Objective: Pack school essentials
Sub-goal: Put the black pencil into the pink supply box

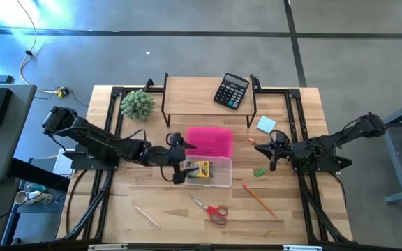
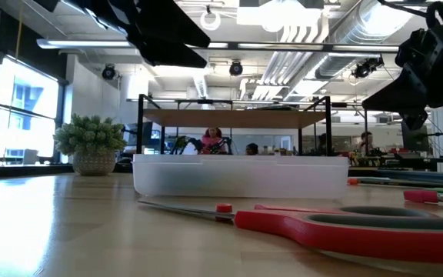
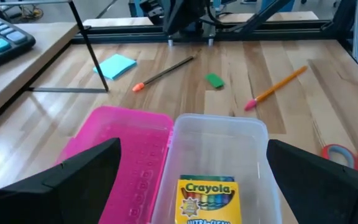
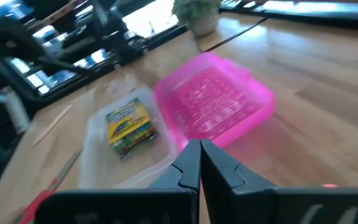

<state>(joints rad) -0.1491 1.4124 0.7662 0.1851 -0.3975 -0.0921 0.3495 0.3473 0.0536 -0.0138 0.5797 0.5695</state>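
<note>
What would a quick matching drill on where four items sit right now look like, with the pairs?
Things:
1. crayon box
2. calculator
3. red-handled scissors
4. green eraser

Places:
A. on the raised wooden shelf at the table's far edge
B. on the bare tabletop between the clear box and the right arm
C. inside the clear box
D. on the tabletop nearer the front edge than the clear box

Pairs: 1-C, 2-A, 3-D, 4-B
</note>
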